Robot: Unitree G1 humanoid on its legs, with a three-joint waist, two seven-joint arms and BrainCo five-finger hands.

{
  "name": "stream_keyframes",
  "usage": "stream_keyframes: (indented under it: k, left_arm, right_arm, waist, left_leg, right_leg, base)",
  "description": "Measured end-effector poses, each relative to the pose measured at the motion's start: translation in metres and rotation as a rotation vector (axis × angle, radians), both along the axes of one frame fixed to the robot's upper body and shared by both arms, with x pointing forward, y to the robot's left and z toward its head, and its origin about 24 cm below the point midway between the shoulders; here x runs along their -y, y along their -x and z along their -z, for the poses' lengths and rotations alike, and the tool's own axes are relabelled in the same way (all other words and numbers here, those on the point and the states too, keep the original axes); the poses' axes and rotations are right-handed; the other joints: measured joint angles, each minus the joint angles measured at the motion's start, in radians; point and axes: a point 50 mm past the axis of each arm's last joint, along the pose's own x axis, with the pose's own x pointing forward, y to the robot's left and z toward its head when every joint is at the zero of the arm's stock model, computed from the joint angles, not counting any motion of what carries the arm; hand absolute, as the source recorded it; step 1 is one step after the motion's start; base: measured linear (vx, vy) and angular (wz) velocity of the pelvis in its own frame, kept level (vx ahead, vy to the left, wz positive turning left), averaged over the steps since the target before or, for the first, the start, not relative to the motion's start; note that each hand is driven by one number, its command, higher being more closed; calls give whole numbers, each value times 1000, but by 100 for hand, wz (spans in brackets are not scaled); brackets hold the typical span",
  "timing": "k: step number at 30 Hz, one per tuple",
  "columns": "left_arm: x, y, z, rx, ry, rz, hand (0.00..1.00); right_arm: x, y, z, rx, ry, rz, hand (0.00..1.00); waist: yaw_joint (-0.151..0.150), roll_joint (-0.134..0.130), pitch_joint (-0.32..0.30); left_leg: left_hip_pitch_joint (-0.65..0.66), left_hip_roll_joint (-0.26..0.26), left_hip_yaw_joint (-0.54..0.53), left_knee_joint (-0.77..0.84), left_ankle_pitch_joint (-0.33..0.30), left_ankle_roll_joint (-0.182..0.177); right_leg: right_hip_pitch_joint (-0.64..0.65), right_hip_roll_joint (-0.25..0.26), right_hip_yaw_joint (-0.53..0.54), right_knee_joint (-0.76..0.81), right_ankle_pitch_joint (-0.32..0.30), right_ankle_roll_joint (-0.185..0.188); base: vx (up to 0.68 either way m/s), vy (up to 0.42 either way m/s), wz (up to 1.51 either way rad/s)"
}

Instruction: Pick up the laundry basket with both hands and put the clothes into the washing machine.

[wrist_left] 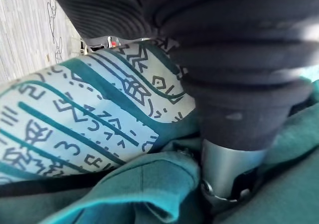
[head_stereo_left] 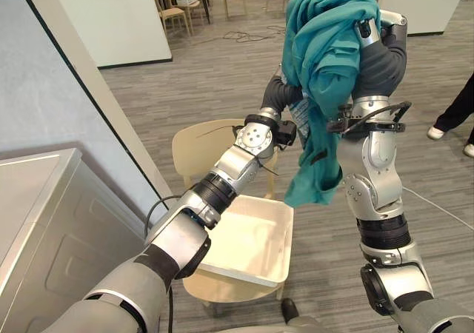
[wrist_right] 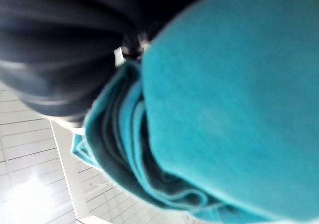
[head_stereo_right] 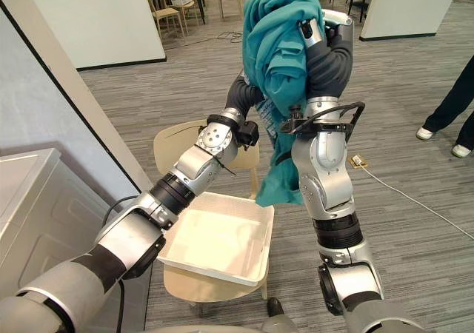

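Observation:
A bundle of teal clothes (head_stereo_left: 322, 52) hangs high in front of me, its tail reaching down to just above the basket. My right hand (head_stereo_left: 381, 55) is raised with the bundle draped over it, and its thumb (head_stereo_left: 364, 28) presses into the cloth. My left hand (head_stereo_left: 280, 95) reaches up into the bundle from the left, its fingers buried in the fabric. A white cloth with a teal pattern (wrist_left: 75, 119) lies tucked inside the bundle by the left hand. The white laundry basket (head_stereo_left: 278, 237) sits below on a wooden chair (head_stereo_left: 196, 144), with nothing in it.
The washing machine (head_stereo_left: 44, 222) stands at my lower left against the grey wall. A person's legs (head_stereo_left: 455, 115) show at the right edge. A white cable (head_stereo_left: 437, 203) runs across the floor there. Wooden chairs (head_stereo_left: 174, 11) stand at the far back.

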Motion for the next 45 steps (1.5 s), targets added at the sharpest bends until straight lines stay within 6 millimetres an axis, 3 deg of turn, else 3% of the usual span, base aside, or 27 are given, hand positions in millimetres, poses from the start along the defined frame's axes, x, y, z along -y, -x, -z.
stream_keyframes:
  k: [8,12,13,16,18,20,23,24,25,26,28,30,31,34,35,36,38,45]
  left_arm:
    - [1,2,-3,3,17,12,100]
    - [0,2,-6,16,21,13,100]
    - [-1,2,-7,22,20,8,100]
    - [-18,4,-21,112,20,-16,100]
    - [-47,12,-34,230,42,-84,100]
    - [-63,18,-35,291,17,-116,100]
    - [-91,34,-18,329,-8,-180,100]
    - [-114,40,-10,315,36,-259,100]
    - [-150,46,-2,296,91,-390,100]
    - [-170,49,3,285,115,-464,100]
    - [-243,82,24,261,186,-777,100]
    - [-262,100,32,258,186,-866,100]
    - [-269,117,43,237,183,-916,100]
    - [-267,137,62,181,201,-945,100]
    - [-265,150,75,132,205,-956,100]
    - [-264,154,80,112,204,-961,100]
    - [-261,172,98,35,207,-974,100]
    - [-248,211,144,-209,166,-944,100]
  right_arm:
    - [2,0,6,-18,-6,5,100]
    - [9,1,20,-63,-15,30,100]
    - [13,3,23,-68,-22,39,0]
    - [36,16,34,-75,-55,106,0]
    - [63,30,45,-87,-66,221,0]
    - [78,39,52,-101,-59,288,0]
    - [91,52,63,-127,-33,342,0]
    - [104,59,68,-137,-49,404,0]
    - [128,72,74,-150,-94,517,0]
    - [140,80,79,-163,-114,578,0]
    - [180,119,103,-245,-164,811,0]
    - [186,132,114,-297,-170,881,0]
    - [186,144,131,-373,-169,922,0]
    - [182,154,165,-540,-181,949,0]
    - [177,158,192,-666,-209,922,0]
    - [174,160,202,-716,-223,910,0]
    - [164,176,242,-914,-274,884,0]
    - [132,223,306,-1273,-355,785,0]
  waist:
    - [2,-1,1]
    - [4,-2,2]
    - [7,-2,2]
    - [9,-1,3]
    - [8,2,6]
    - [9,6,8]
    - [9,16,14]
    - [8,19,16]
    - [8,22,18]
    - [7,22,18]
    - [8,23,18]
    - [9,21,18]
    - [12,19,18]
    - [33,16,17]
    - [38,16,17]
    - [40,17,17]
    - [61,22,15]
    - [98,21,15]
  left_leg:
    - [2,0,-10,0,0,0]
    - [9,0,-14,0,0,1]
    - [10,0,-14,0,-1,1]
    - [9,0,-14,0,-2,3]
    - [9,0,-14,0,-3,5]
    - [10,0,-15,0,-3,5]
    - [11,0,-18,0,-3,5]
    - [12,0,-20,0,-4,6]
    - [12,1,-22,0,-4,7]
    - [12,2,-24,0,-5,8]
    - [13,3,-32,0,-10,7]
    - [13,3,-34,0,-10,6]
    - [14,3,-36,0,-11,5]
    - [18,2,-40,0,-18,6]
    - [16,0,-43,0,-18,6]
    - [15,0,-44,0,-18,6]
    - [13,1,-46,-1,-19,8]
    - [27,7,-65,1,-25,18]
  right_leg:
    - [8,-2,-9,0,0,0]
    - [21,-3,-21,0,-2,2]
    - [22,-3,-21,0,-4,5]
    - [22,-3,-23,0,-10,13]
    - [22,-3,-23,0,-10,13]
    - [23,-3,-24,0,-10,14]
    - [27,-3,-26,0,-12,16]
    - [29,-3,-26,0,-13,15]
    - [32,-1,-27,0,-14,15]
    - [35,-1,-29,0,-16,14]
    - [40,-1,-36,0,-21,14]
    - [42,-1,-39,0,-21,15]
    - [48,-4,-45,0,-23,16]
    - [56,-7,-51,-1,-29,16]
    - [56,-9,-54,-1,-32,14]
    - [56,-10,-55,-1,-32,14]
    - [57,-10,-57,-1,-34,16]
    - [85,-12,-92,14,-54,22]
  base:
    - [-1,2,2]
    - [-1,6,6]
    - [-4,7,3]
    - [0,0,0]
    - [0,0,0]
    - [0,0,0]
    - [0,0,0]
    - [0,0,0]
    - [-19,3,3]
    - [-19,1,9]
    - [-7,3,8]
    - [-1,7,5]
    - [-7,11,10]
    - [-12,13,9]
    - [-11,9,5]
    - [-17,11,6]
    - [-6,5,4]
    - [3,3,12]
